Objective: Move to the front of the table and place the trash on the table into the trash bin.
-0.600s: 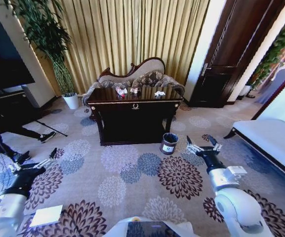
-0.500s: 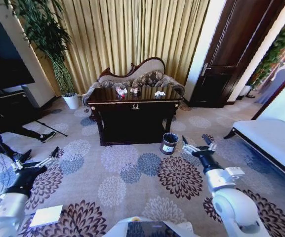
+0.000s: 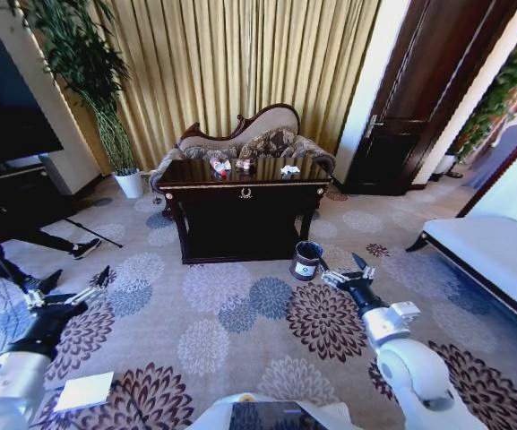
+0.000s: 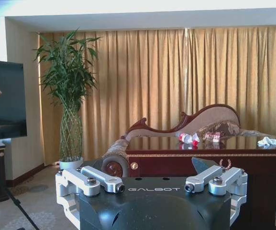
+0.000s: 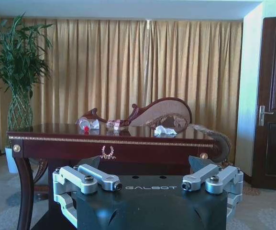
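Note:
The dark glossy table [image 3: 240,192] stands ahead across the carpet, with its gold emblem facing me. On its top lie the trash items: a red-capped bottle [image 3: 217,165], a dark reddish wrapper [image 3: 245,164] and a white tissue [image 3: 289,169]. They also show in the wrist views as the bottle [image 4: 188,138], the tissue [image 4: 269,141], the bottle [image 5: 84,124] and the tissue [image 5: 165,130]. The black trash bin [image 3: 306,260] sits on the floor by the table's right front leg. My right gripper [image 3: 340,271] hovers open just right of the bin. My left gripper [image 3: 65,288] is open, low at the left.
A carved sofa [image 3: 254,136] stands behind the table before gold curtains. A white plant pot [image 3: 131,184] is at the back left, a dark door [image 3: 410,98] at the right and a white bench [image 3: 495,255] along the right side. The flowered carpet before the table is free.
My right gripper has swung left, toward the trash bin. The left arm has barely shifted. The table and the trash lie as before.

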### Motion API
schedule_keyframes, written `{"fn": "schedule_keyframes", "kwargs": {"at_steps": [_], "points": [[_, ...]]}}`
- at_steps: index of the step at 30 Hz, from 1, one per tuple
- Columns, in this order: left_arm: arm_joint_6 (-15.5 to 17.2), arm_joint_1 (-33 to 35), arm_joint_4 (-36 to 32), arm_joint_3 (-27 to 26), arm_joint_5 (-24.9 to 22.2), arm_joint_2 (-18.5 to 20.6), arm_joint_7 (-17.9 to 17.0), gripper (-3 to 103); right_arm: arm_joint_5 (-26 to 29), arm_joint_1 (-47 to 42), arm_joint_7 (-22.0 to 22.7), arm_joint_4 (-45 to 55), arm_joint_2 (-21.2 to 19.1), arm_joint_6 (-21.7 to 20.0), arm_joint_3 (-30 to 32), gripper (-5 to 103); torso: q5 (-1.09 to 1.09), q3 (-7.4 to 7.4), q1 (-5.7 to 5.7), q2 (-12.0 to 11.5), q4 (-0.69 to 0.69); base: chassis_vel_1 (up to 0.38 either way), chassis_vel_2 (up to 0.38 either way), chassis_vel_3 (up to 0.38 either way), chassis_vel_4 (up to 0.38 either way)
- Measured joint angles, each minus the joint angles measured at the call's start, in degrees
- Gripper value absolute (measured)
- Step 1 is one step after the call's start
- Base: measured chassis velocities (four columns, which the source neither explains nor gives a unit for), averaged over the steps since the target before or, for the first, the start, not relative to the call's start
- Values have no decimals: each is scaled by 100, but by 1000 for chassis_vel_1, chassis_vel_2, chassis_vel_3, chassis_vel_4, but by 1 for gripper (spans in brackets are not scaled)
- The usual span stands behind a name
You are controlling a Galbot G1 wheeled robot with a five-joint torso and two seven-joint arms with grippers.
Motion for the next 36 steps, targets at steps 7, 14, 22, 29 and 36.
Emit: {"fn": "schedule_keyframes", "kwargs": {"at_steps": [7,14,22,29,36], "points": [[-29,9,0,-52,4,-5,42,100,-132,-72,139,216,12,-69,47,100,-1,0,0,0,0,0,0,0,0],[-31,-19,0,-81,0,-27,-20,100,-149,-71,169,201,34,40,77,100,0,0,0,0,0,0,0,0,0],[-46,-27,1,-104,-17,-39,-53,100,-209,-55,175,107,77,57,82,100,0,0,-1,0,0,0,0,0,0],[-72,-38,1,-100,-17,-24,-49,100,-261,-69,178,65,88,20,70,100,0,-1,-1,0,0,0,0,0,0],[-116,-28,1,-113,-17,-12,-23,100,-274,-80,179,55,98,18,56,100,0,-1,-2,1,0,-80,78,84,-70]]}}
